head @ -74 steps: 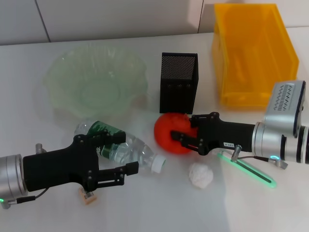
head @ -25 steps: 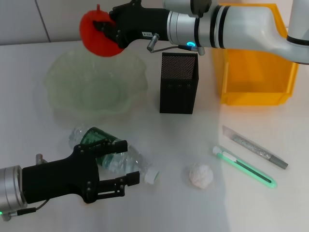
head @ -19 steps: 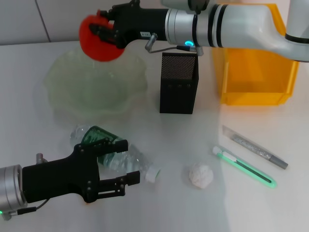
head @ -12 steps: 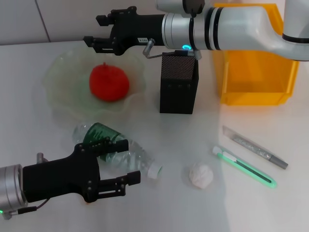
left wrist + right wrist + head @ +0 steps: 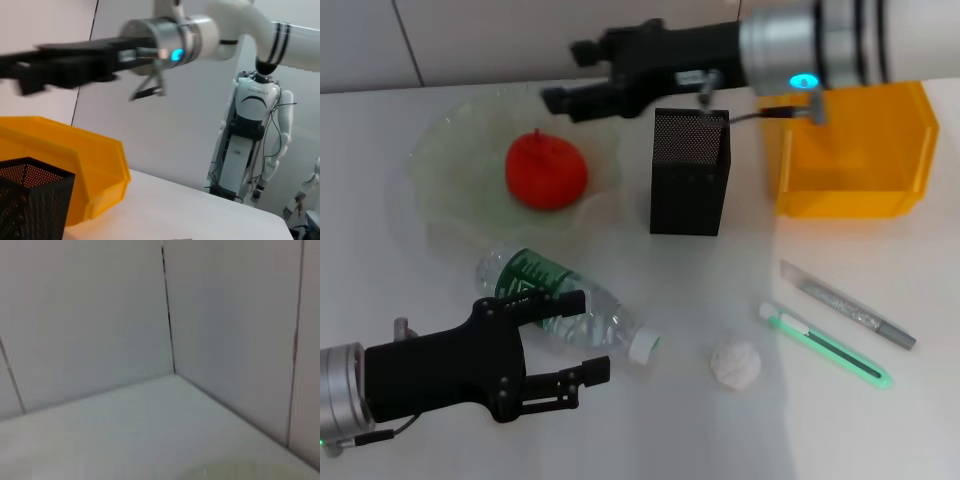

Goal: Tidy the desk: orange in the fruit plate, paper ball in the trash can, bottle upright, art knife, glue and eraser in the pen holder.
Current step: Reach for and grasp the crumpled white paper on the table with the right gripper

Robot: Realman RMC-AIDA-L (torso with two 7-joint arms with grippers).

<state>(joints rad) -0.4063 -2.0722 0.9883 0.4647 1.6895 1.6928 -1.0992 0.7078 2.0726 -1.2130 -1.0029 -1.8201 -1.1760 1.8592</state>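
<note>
The bottle (image 5: 570,312) lies on its side just beyond the spread-open left gripper (image 5: 575,340) — cap (image 5: 644,347) toward the paper ball (image 5: 735,364); the right gripper (image 5: 582,75), also apart, hangs far off.

Fruit plate (image 5: 450,165): translucent pale-green glass or plastic, ruffled, glossy. Pen holder (image 5: 689,172): matt black perforated metal mesh; bottle (image 5: 560,308): clear crinkled plastic. Paper ball (image 5: 736,364): crumpled white paper; bench (image 5: 880,420): smooth white, faintly glossy.

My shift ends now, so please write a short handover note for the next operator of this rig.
Right end effector: open, empty, in the air above the green glass fruit plate.
Left end effector: open, beside the lying clear plastic bottle.
Done: red-orange orange in the plate.
Left: stand the bottle up; white paper ball into the yellow bin; green art knife and grey glue into the black mesh pen holder. Eraser not seen.
</note>
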